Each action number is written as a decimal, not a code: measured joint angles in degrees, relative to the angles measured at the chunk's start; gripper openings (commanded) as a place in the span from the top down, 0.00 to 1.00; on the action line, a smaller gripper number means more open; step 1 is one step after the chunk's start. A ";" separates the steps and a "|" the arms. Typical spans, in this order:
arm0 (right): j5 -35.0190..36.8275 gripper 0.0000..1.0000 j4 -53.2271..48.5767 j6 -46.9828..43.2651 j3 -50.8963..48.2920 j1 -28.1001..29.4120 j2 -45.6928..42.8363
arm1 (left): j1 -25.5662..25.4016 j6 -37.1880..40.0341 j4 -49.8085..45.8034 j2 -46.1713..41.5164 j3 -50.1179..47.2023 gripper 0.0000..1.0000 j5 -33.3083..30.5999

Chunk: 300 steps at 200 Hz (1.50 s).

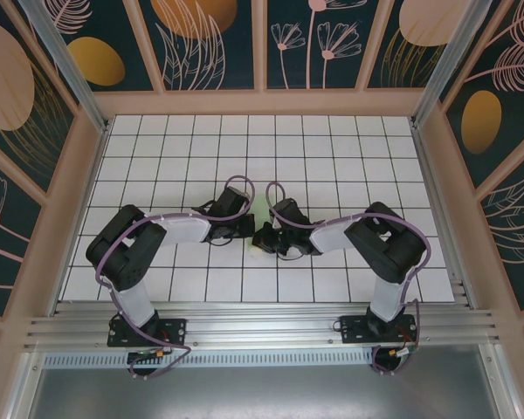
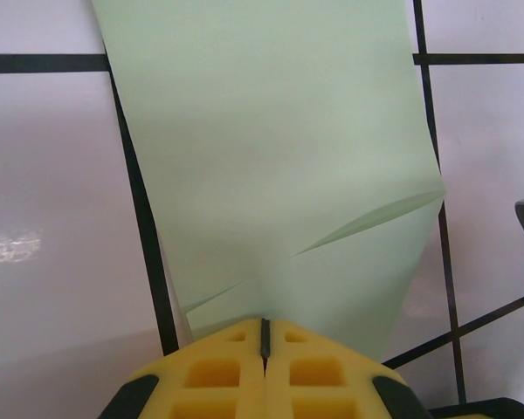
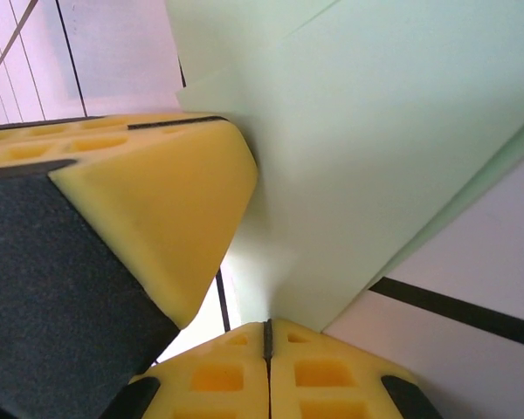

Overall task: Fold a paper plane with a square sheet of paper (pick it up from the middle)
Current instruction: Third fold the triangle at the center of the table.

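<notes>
Mostly hidden overhead beneath left gripper (image 2: 264, 336) and right gripper (image 3: 267, 332), green paper (image 2: 271, 157) cut off up close, both clenched on its edge, grid tiles (image 2: 52, 192) beneath.

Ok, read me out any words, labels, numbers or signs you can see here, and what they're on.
None to read. The sheet of paper is plain pale green, the white grid tiles carry only black lines, and the wall panels show only flower and leaf patterns.

Bright, even light, soft glare on white tiles (image 2: 13, 246), wrist close-ups slightly blurred, shadows faint.
</notes>
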 measured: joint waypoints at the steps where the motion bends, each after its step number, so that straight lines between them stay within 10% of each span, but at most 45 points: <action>1: 0.04 0.93 0.02 0.00 -0.02 0.02 -0.02 | 0.00 0.02 0.00 0.00 0.00 0.97 0.02; 205: 4.70 0.90 -1.95 1.05 -1.03 3.30 -3.19 | 0.00 0.00 -0.02 0.04 0.26 0.96 0.44; 300: 6.47 0.70 -8.24 -7.85 -2.75 -12.81 -13.22 | -0.33 3.87 -2.84 -8.83 0.70 0.78 2.86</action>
